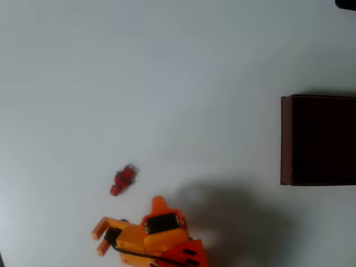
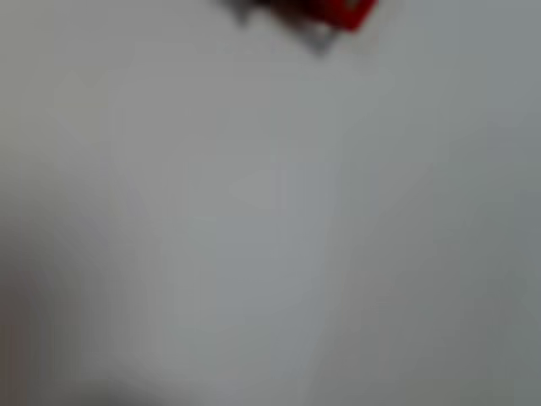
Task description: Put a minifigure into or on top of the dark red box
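Observation:
The minifigure (image 1: 123, 179), a tiny red toy, lies on the white table at lower left in the overhead view. Just below it, near the bottom edge, my orange gripper (image 1: 98, 240) points up the picture. Its two fingers are shut with nothing between them, and it sits clear of the figure. The dark red box (image 1: 286, 139) rests at the right edge, far from both, with thin maroon walls and a black inside. In the blurred wrist view a red piece of the minifigure (image 2: 342, 10) shows at the top edge.
The white table (image 1: 167, 83) spreads bare between the figure and the box. My arm's shadow (image 1: 233, 217) falls on the table to the right of the gripper. A dark object (image 1: 346, 3) cuts the top right corner.

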You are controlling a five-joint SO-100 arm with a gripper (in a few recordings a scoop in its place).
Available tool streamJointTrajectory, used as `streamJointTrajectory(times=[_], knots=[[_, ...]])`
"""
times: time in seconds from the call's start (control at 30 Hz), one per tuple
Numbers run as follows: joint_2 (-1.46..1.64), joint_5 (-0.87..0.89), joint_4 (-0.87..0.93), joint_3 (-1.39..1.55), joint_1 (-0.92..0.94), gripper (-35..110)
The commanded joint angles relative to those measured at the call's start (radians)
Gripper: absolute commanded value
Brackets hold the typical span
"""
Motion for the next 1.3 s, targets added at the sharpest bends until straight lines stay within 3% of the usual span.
streamJointTrajectory(times=[0.0,0.7,0.83,0.93,1.1,1.27], knots=[[0.012,-0.009,0.011,0.002,-0.011,0],[0.012,0.021,0.009,0.002,0.075,0],[0.011,0.028,0.009,0.002,0.086,5],[0.011,0.026,0.009,0.002,0.063,19],[0.011,0.069,0.008,0.002,-0.043,31],[0.012,0.069,0.008,0.002,-0.072,26]])
